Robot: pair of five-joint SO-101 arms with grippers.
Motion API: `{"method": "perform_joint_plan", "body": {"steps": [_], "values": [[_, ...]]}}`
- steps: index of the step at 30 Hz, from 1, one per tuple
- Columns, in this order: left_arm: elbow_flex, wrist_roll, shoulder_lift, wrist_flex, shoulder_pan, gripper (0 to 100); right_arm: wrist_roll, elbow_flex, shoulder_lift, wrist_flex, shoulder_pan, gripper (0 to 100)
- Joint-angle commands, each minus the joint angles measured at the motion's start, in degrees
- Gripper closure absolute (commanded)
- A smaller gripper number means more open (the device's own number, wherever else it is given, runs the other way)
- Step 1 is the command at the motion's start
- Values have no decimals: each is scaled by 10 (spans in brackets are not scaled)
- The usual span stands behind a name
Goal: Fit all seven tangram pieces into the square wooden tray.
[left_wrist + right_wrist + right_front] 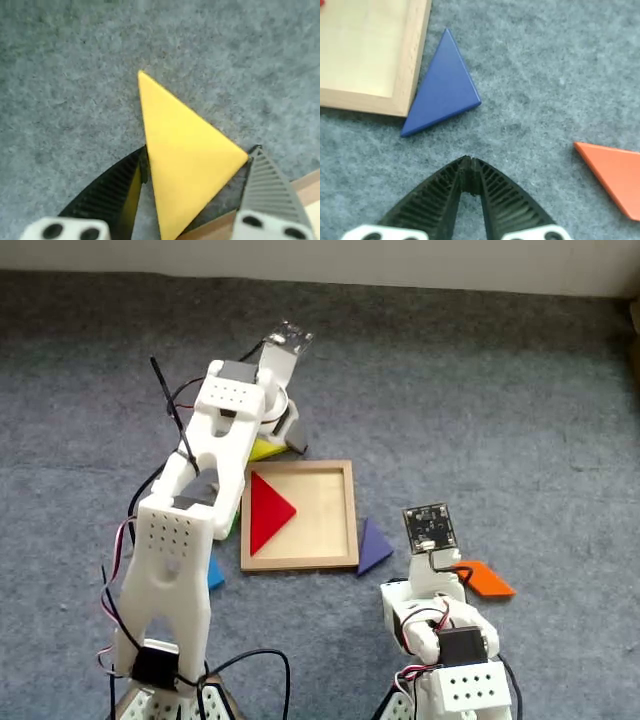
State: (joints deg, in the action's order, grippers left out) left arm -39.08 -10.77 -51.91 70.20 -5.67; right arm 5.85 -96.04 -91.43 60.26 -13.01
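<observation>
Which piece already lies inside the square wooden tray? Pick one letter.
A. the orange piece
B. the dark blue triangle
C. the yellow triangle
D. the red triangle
D: in the high view the red triangle lies flat within the rim of the square wooden tray.

Soft, even light, faint shadows beside the tray [351,510], no bright sheen on the yellow triangle [185,165]

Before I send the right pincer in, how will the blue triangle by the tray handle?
The blue triangle looks flat and rigid, so it likely won't bend or roll. Lying flush on the carpet, its edges may be hard to pinch. Pushed trayward, it probably jams against the tray wall.
</observation>
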Motion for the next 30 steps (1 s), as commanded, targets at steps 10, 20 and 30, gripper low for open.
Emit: {"method": "perform_joint_plan", "body": {"steps": [10,20,30], "values": [[-14,2,8,-40,-8,825,-3,-43,-4,-5,10,992],[-139,28,5,37,-9,819,-3,-43,-4,-5,10,992],[-166,173,-17,-54,-24,702,-3,-43,-4,-5,10,992]]}}
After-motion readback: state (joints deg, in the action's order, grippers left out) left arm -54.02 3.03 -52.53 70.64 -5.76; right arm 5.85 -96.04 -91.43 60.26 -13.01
